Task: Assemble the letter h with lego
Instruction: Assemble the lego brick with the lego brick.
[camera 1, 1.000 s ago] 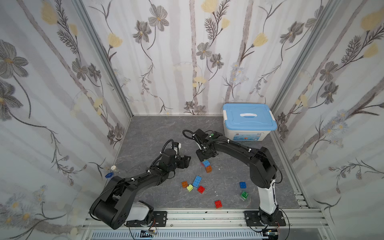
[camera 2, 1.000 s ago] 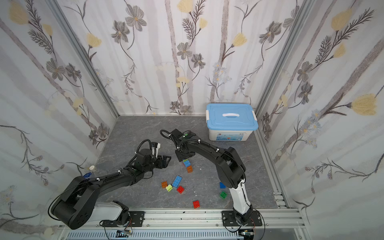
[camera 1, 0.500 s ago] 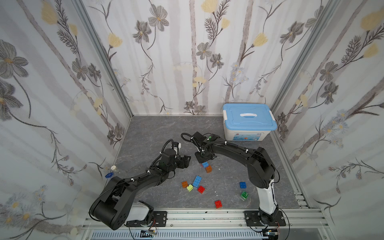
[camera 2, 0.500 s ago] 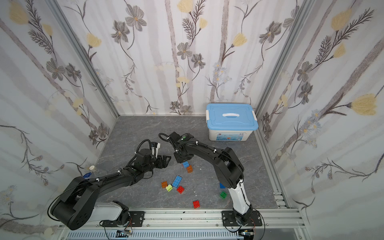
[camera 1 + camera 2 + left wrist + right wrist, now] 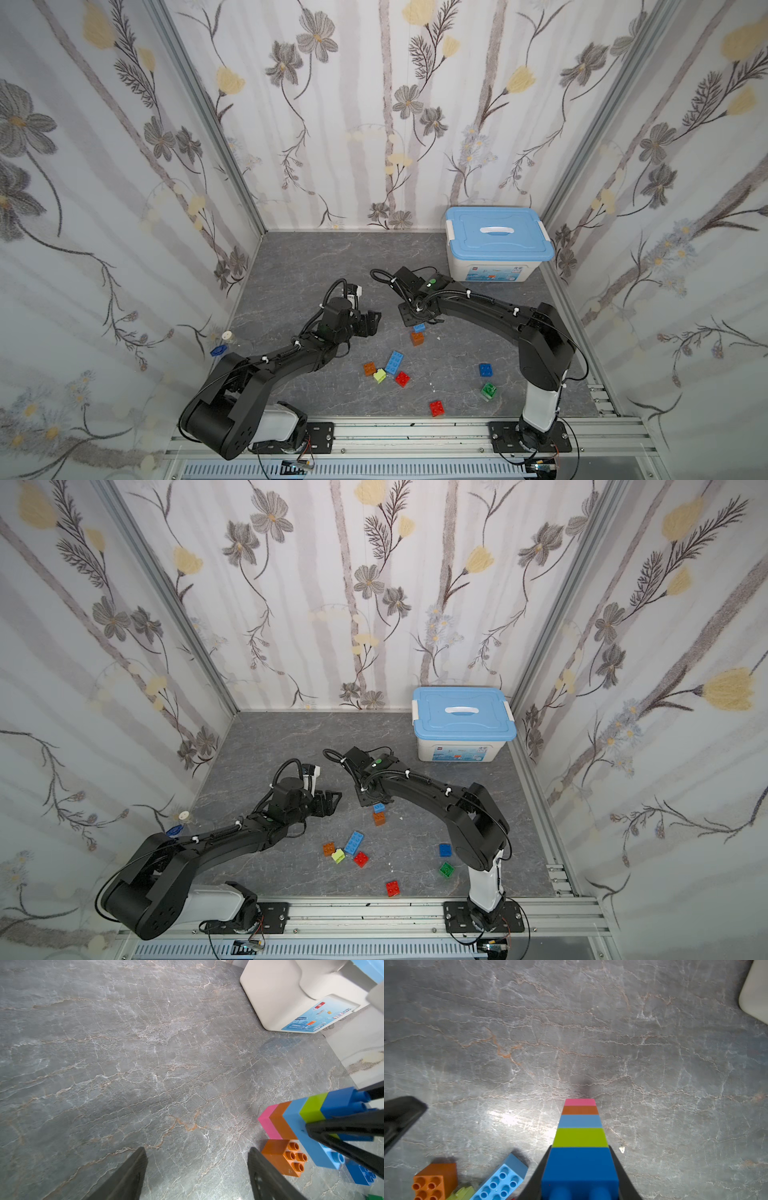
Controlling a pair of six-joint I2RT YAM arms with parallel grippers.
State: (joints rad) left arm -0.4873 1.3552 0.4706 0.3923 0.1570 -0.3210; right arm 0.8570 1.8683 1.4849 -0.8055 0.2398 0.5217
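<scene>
Right tool [image 5: 580, 1153] is clamped on the dark-blue top brick [image 5: 580, 1167] of the lego stack [image 5: 580, 1136]. The stack has 5 layers: pink lowest, then orange, light blue, lime, dark blue. It stands mid-desk [image 5: 316, 266], pink end down; contact with the surface cannot be told. In the left wrist view the light-blue layer juts out sideways. 1 loose orange brick [image 5: 284, 1156] sits just beside the stack's base. Left tool [image 5: 197, 1150] is near, jaws apart, nothing between them. Nearer the robot bases lie a light-blue long brick [image 5: 394, 361], a red brick [image 5: 436, 408] and a green brick [image 5: 488, 390]. Storage box [image 5: 496, 245] sits in the far corner, lid on.
</scene>
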